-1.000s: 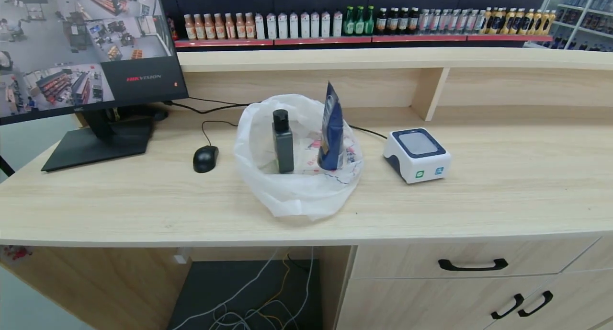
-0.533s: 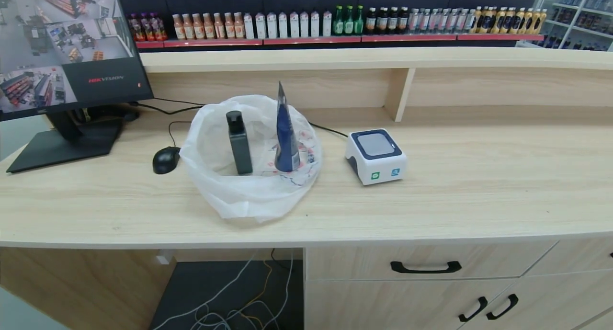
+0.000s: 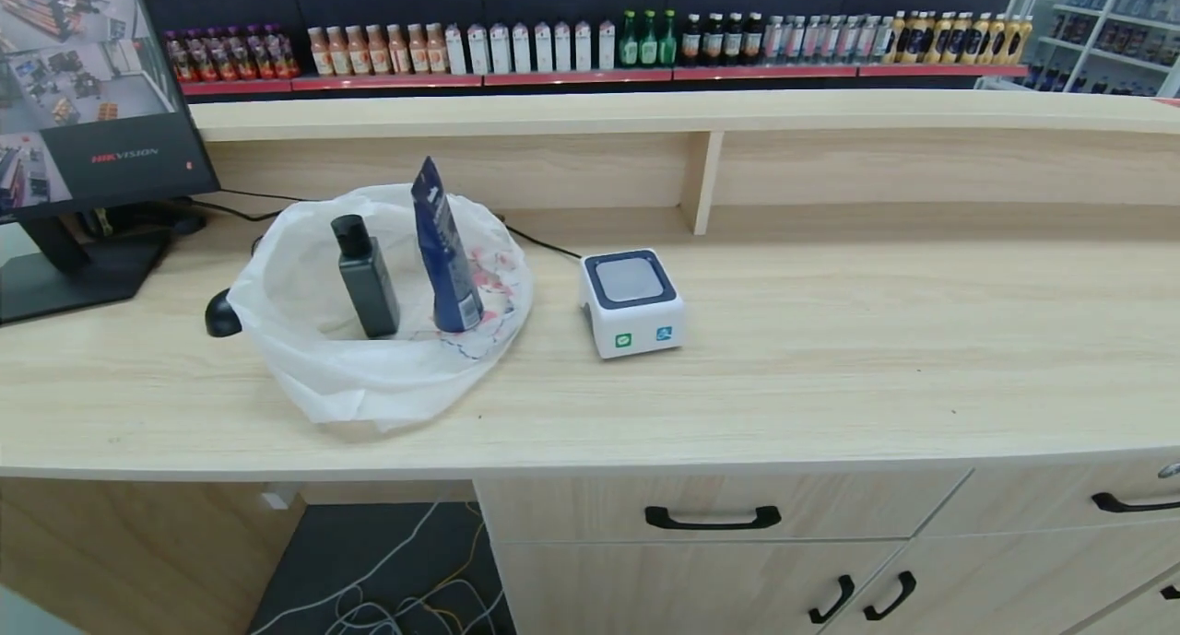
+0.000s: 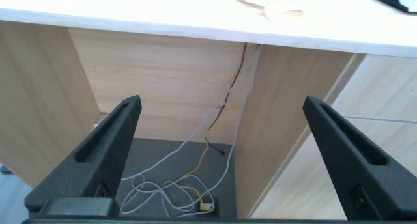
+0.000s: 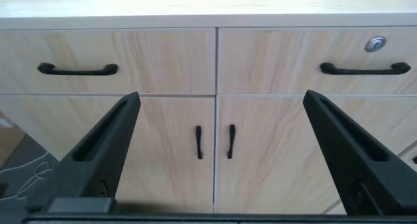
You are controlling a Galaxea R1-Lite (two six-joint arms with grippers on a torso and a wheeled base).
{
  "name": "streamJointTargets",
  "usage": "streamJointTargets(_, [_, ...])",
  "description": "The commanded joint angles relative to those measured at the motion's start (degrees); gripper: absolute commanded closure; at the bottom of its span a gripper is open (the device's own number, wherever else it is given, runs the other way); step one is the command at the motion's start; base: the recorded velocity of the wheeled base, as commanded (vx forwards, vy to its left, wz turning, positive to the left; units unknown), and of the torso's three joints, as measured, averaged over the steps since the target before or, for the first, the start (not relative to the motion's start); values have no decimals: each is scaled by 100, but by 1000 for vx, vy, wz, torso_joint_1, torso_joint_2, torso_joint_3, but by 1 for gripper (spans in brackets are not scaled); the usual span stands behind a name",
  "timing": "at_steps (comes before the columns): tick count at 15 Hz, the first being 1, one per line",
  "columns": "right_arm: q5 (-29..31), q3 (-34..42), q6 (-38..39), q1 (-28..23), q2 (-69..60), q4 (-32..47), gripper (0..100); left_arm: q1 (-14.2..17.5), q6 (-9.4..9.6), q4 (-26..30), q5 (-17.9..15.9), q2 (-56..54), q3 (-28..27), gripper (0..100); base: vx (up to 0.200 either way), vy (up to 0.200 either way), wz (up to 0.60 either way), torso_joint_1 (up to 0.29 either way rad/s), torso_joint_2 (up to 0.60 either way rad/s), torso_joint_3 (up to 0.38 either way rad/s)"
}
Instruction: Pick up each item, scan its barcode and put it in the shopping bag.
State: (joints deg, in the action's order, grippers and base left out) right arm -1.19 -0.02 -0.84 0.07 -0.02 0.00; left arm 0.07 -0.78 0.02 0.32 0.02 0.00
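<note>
A white plastic shopping bag [image 3: 369,377] lies open on the wooden counter [image 3: 830,368] at the left. Inside it stand a dark grey bottle [image 3: 367,280] and a blue tube [image 3: 446,248], both upright. A white barcode scanner [image 3: 631,303] with a grey window sits just right of the bag. My left gripper [image 4: 221,152] is open below the counter's edge, facing the recess with the cables. My right gripper [image 5: 221,152] is open too, low in front of the drawers, with nothing between its fingers.
A monitor [image 3: 83,110] on a black stand is at the far left, with a black mouse [image 3: 221,314] beside the bag. A raised shelf [image 3: 645,114] runs along the counter's back. Drawers with black handles [image 3: 712,521] sit below. Loose cables [image 4: 195,185] lie in the recess.
The head view has swung to the right, so bag, scanner and monitor all sit further left in the picture. The things themselves have not moved.
</note>
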Motion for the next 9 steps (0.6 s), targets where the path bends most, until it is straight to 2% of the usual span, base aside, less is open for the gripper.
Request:
streamJointTargets(1, [-4,2,-4,1,11,0,0,1,-1,-2,3,-2,0,0,0,0,0,0,0,0])
streamJointTargets(9, [-4,-6,5,1,11,0,0,1,8,-2,3,-2,0,0,0,0,0,0,0,0])
